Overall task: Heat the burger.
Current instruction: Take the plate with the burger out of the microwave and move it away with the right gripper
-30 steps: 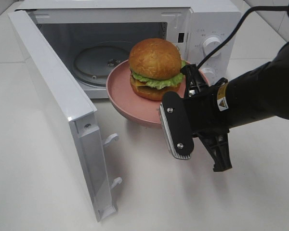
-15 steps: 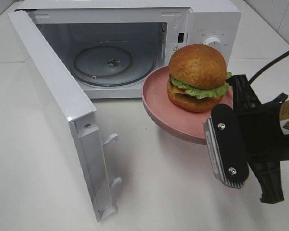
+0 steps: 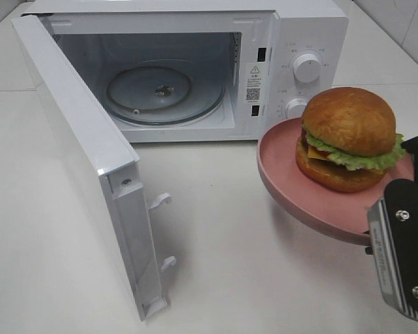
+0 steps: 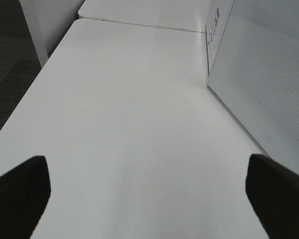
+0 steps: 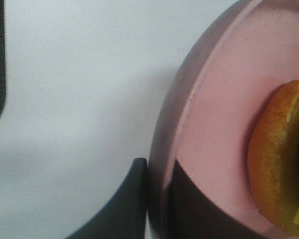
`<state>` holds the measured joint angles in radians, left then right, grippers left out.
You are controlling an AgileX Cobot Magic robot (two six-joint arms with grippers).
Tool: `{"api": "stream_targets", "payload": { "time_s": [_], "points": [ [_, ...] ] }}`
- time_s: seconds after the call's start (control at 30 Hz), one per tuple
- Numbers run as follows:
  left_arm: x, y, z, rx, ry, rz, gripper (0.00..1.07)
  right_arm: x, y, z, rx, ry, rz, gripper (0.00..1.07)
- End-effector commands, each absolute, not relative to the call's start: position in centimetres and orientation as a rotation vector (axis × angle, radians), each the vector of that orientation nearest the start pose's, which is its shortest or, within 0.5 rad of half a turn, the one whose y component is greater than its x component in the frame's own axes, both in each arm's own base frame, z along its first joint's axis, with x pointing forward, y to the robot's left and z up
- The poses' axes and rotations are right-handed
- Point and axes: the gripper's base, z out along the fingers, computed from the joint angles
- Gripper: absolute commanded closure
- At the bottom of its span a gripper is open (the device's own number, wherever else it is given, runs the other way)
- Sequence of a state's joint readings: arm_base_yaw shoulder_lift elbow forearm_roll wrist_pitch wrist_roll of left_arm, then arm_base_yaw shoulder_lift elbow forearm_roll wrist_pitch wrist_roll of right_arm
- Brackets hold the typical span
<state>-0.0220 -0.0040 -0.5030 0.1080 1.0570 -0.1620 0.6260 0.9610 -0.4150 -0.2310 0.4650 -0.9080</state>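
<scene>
Over the white table (image 3: 230, 229), the right claw (image 5: 157, 199) grips the pink plate (image 3: 292, 188); left claw (image 4: 147, 184) spread wide.

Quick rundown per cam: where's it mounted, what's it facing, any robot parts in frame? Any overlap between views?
Exterior high: above the table, looking down at the open microwave, burger on pink plate; right gripper visible.
Left wrist: faces bare table beside the microwave wall; open fingertips visible.
Right wrist: close on plate rim, fingers clamping it.
Shared: plate and burger, exterior and right wrist.

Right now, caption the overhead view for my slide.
Right gripper holds pink plate with burger beside open microwave.
</scene>
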Motion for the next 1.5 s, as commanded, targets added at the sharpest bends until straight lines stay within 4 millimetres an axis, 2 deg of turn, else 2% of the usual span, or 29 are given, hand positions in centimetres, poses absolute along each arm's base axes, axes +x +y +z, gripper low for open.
{"api": "stream_targets", "payload": {
  "time_s": [0.03,0.33,0.8,1.33,1.4,1.5],
  "points": [
    [-0.8,0.8,28.0,-0.141,1.990,-0.001,0.06,13.0,7.7,22.8,-1.804,1.626,-0.401,1.07],
    [-0.8,0.8,28.0,-0.141,1.990,-0.001,0.06,11.9,5.9,23.8,-1.690,1.728,-0.462,1.07],
    [-0.8,0.8,28.0,-0.141,1.990,-0.001,0.06,11.7,4.4,23.6,-1.578,1.919,-0.561,1.07],
    [-0.8,0.8,28.0,-0.141,1.990,-0.001,0.06,12.1,3.5,24.0,-1.270,2.077,-0.612,1.07],
    [-0.8,0.8,28.0,-0.141,1.990,-0.001,0.06,12.2,3.1,24.1,-1.155,2.121,-0.633,1.07],
    [-0.8,0.8,28.0,-0.141,1.990,-0.001,0.06,12.2,3.0,24.1,-1.134,2.132,-0.639,1.07]
  ]
}}
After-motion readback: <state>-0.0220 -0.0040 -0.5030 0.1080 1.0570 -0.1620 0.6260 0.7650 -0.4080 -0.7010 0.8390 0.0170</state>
